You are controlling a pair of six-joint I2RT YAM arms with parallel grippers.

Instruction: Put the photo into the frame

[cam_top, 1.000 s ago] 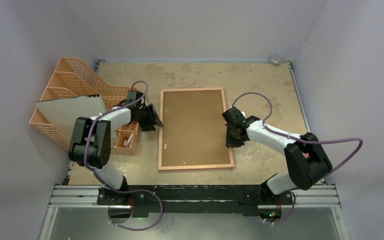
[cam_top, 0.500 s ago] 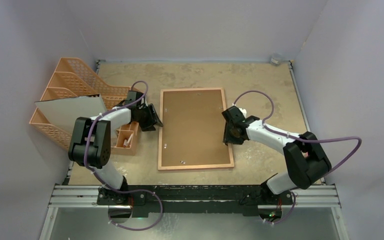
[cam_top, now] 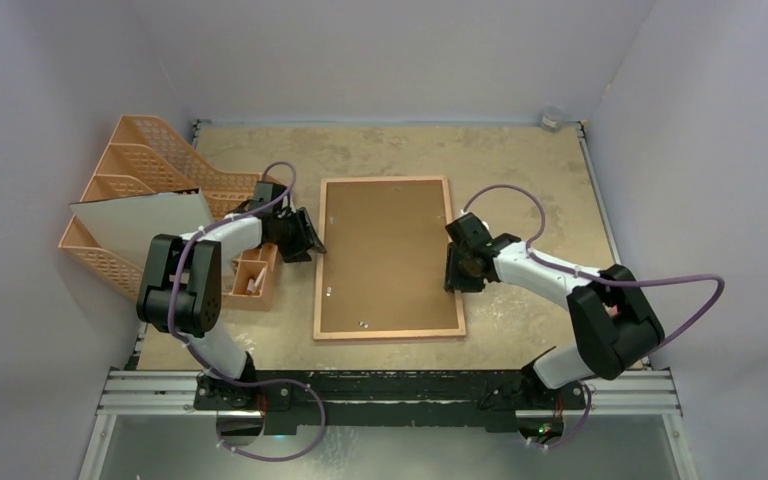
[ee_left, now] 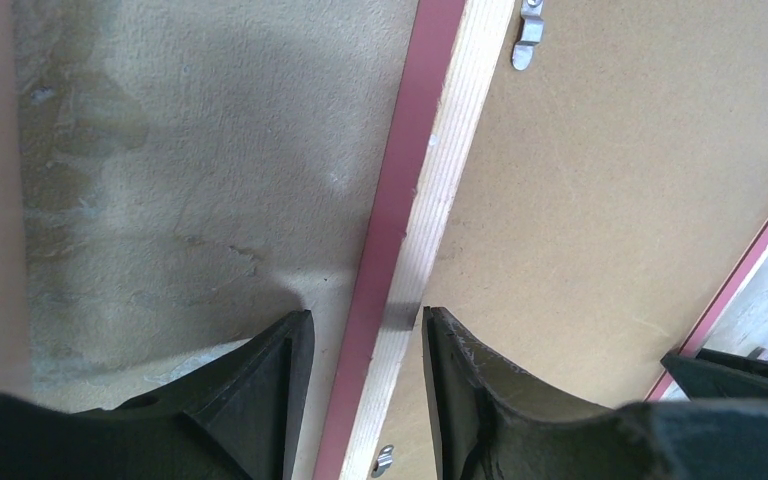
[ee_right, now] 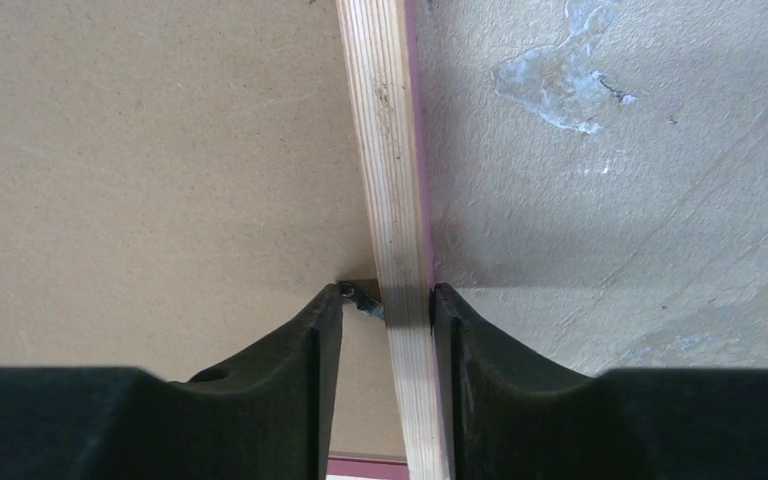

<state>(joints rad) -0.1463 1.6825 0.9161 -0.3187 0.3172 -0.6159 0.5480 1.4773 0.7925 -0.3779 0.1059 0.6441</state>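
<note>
Straddling frame: left pincer, right pincer

Soft, even light fills the sharp overhead view, leaving only faint shadows. Both wrist views are bright and crisp on the frame, while the near dark fingers blur slightly and shade the table.

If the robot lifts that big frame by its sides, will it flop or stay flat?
Probably stays flat: the frame has a stiff-looking wooden rim. It's wide, so lifting one side alone would likely tip it. The rim is thin and smooth, so the fingers might slip.
</note>
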